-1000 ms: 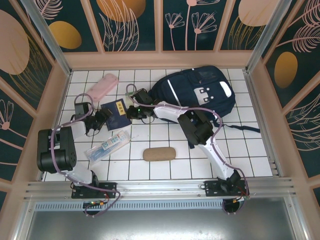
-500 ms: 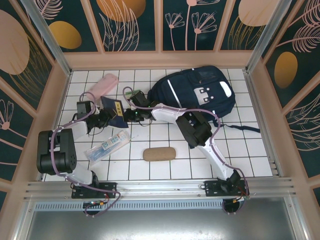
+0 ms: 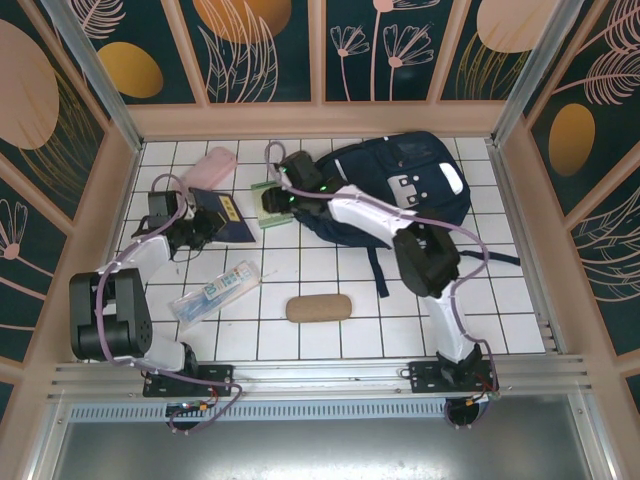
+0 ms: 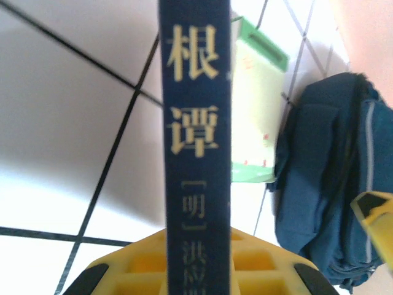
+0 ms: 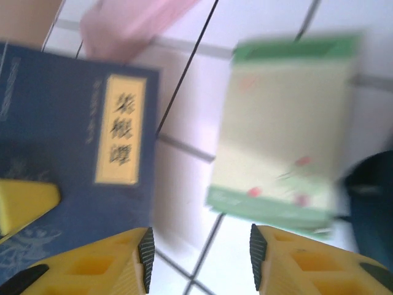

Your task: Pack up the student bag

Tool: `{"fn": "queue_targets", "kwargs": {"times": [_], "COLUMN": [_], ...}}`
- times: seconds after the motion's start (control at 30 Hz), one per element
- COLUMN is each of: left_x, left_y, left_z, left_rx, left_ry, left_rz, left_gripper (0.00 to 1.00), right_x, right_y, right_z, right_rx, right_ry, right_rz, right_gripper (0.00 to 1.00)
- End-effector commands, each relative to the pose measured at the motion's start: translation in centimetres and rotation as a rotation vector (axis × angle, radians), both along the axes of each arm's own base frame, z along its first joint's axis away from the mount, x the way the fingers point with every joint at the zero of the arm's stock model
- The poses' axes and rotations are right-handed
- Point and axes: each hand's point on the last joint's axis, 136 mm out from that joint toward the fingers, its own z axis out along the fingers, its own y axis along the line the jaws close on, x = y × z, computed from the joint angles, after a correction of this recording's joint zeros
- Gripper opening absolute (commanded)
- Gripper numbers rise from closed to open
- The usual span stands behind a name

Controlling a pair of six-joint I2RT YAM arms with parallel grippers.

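Note:
The student bag [image 3: 400,185] lies at the back right of the tiled floor; its navy fabric also shows in the left wrist view [image 4: 331,184]. My left gripper [image 3: 198,228] is shut on the navy-blue booklet [image 3: 224,213]. The booklet's spine [image 4: 195,123] stands edge-on between the yellow jaws [image 4: 198,252]. My right gripper [image 3: 277,198] hovers open, with nothing between its fingertips [image 5: 201,258], over the floor between the navy booklet [image 5: 73,153] and a green booklet [image 5: 288,123]. The green booklet [image 3: 268,202] lies just left of the bag.
A pink case [image 3: 207,168] lies at the back left. A clear packet of pens [image 3: 217,289] and a brown pouch [image 3: 319,307] lie nearer the front. Wooden walls [image 3: 320,118] close the floor in. The bag's dark strap [image 3: 378,265] trails forward.
My left gripper has closed on the navy booklet and drawn it a little left. My right gripper has opened, let go of it and moved back toward the green booklet.

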Motion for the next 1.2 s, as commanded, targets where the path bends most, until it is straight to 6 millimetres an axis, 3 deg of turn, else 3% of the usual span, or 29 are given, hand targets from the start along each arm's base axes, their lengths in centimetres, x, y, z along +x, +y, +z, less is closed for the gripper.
{"fn": "queue_targets", "kwargs": {"times": [0.0, 0.1, 0.2, 0.4, 0.53, 0.6, 0.67, 0.7, 0.73, 0.9, 1.17], "left_x": [0.9, 1.1, 1.2, 1.0, 0.8, 0.7, 0.7, 0.7, 0.7, 1.4, 3.4], "left_y": [-0.3, -0.5, -0.8, -1.0, -1.1, -1.3, -1.5, -1.6, -1.7, -2.9, -8.0], "left_z": [3.7, 4.9, 5.8, 6.4, 6.8, 7.1, 7.4, 7.5, 7.7, 8.3, 10.5], "left_rx": [-0.003, -0.030, -0.051, -0.065, -0.069, -0.078, -0.094, -0.105, -0.117, -0.200, -0.287], "left_ry": [-0.092, -0.122, -0.142, -0.157, -0.166, -0.174, -0.182, -0.186, -0.196, -0.239, -0.311], "left_rz": [-0.019, -0.015, -0.020, -0.026, -0.030, -0.036, -0.041, -0.039, -0.035, -0.018, -0.048], "left_gripper": [0.02, 0.01, 0.01, 0.01, 0.02, 0.02, 0.02, 0.02, 0.02, 0.01, 0.00], "right_x": [2.8, 4.0, 4.6, 4.9, 5.3, 5.5, 5.7, 5.8, 5.9, 6.5, 7.2], "right_y": [-6.7, -10.3, -12.3, -13.6, -14.6, -15.2, -15.6, -15.8, -15.9, -15.9, -16.9], "right_z": [-0.4, -2.1, -4.5, -8.0, -9.3, -9.9, -10.0, -9.8, -9.4, -4.2, 5.6], "right_rx": [-0.201, -0.294, -0.379, -0.489, -0.552, -0.589, -0.609, -0.615, -0.615, -0.551, -0.392], "right_ry": [-0.079, -0.071, -0.053, -0.039, -0.038, -0.047, -0.056, -0.063, -0.073, -0.176, -0.298], "right_rz": [-0.129, -0.186, -0.196, -0.194, -0.224, -0.237, -0.242, -0.249, -0.256, -0.287, -0.342], "right_gripper": [0.49, 0.49, 0.49, 0.50, 0.48, 0.39, 0.16, 0.02, 0.00, 0.00, 0.00]}}
